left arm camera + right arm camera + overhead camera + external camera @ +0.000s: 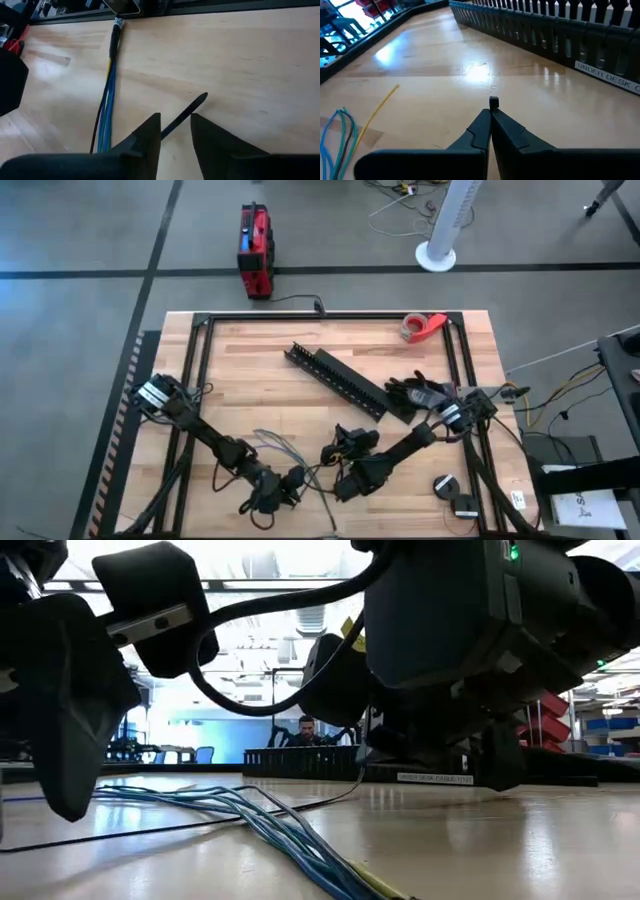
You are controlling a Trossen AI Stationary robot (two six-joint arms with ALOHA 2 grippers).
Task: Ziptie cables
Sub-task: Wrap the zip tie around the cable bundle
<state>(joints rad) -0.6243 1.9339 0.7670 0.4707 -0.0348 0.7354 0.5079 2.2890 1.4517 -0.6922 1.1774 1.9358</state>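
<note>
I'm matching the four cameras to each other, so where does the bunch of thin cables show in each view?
High view: the cables lie near the front edge, between the two grippers.
Low view: they run across the foreground.
Left wrist view: blue and dark strands beside the left gripper, whose fingers are open around a black strip.
Right wrist view: only loose wire ends at the picture's edge.
Shared landmark: the black slotted rail, seen also in the low and right wrist views.
</note>
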